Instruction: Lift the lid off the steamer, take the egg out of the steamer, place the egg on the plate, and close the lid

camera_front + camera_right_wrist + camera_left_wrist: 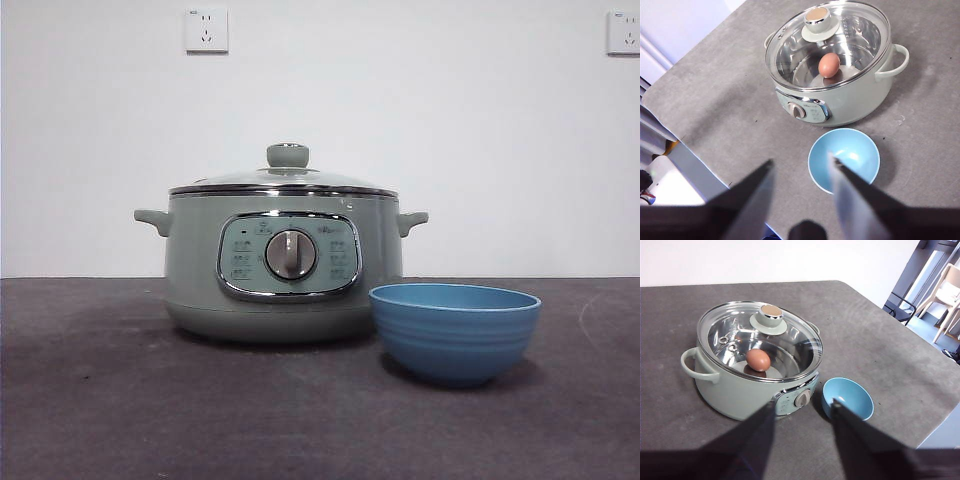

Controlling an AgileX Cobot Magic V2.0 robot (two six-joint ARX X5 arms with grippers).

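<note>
The lid [286,180] is sitting closed on the steamer [283,265], which is standing on the grey desk [120,400], and 1 brown egg [758,360] is lying inside, showing through the glass. A blue bowl [455,330] is resting just beside the steamer's front. The left hand [802,412] and the right hand [802,167] are both hovering above the desk with jaws apart, gripping nothing.

My tabletop [100,400] is dark grey and matte, with a rounded corner showing in both wrist views. Two things stand directly on it: the steamer [285,275], its lid [285,180] seated, and a blue bowl [455,330] just beside it, in front of the dial side, empty and upright
</note>
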